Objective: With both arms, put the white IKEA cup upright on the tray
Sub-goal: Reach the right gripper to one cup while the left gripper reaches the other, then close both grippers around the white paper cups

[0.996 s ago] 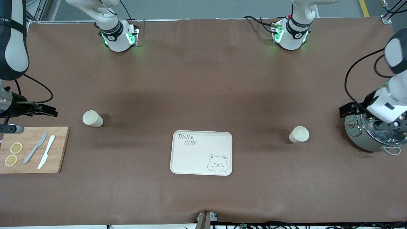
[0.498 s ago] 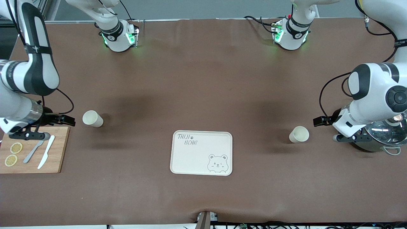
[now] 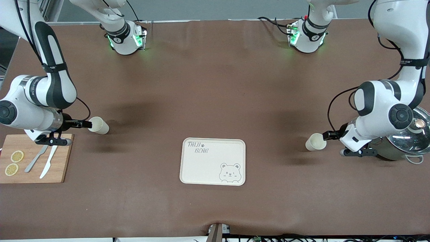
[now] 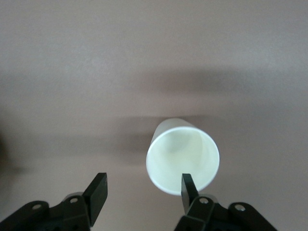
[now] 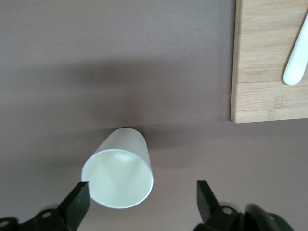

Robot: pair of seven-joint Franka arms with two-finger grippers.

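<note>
**A:** Where did the tray (image 3: pixel 212 161) sit?

**B:** Flat on the brown table (image 3: pixel 215 84), about midway between the two ends and toward the front camera's edge. Everything else I place from it. Nothing stood on it; only the grey lettering and the bear face showed.

**A:** And the cups?

**B:** Two white cups, both lying on their sides, both slightly farther from the front camera than the tray. One cup (image 3: pixel 98 125) lay well apart from the tray toward the right arm's end; the other cup (image 3: pixel 315 142) lay well apart toward the left arm's end.

**A:** The right gripper (image 3: pixel 80 124)?

**B:** It was still well above the table, over the mouth side of the cup on its end, between that cup and the wooden cutting board (image 3: pixel 33 158). In the right wrist view its fingers (image 5: pixel 77 204) were spread wide, one beside the cup's rim (image 5: pixel 118 175), gripping nothing.

**A:** And the left gripper (image 3: pixel 329 135)?

**B:** Well above the mouth side of the other cup, between it and the metal pot (image 3: pixel 403 144) at the left arm's end. In the left wrist view it was released too, one finger (image 4: pixel 188 188) in front of the cup's rim (image 4: pixel 183 156), the second standing clear of it.

**A:** What was on the board?

**B:** Two lemon slices (image 3: pixel 14 163), a grey knife (image 3: pixel 37 156) and a white knife (image 3: pixel 49 160).
</note>
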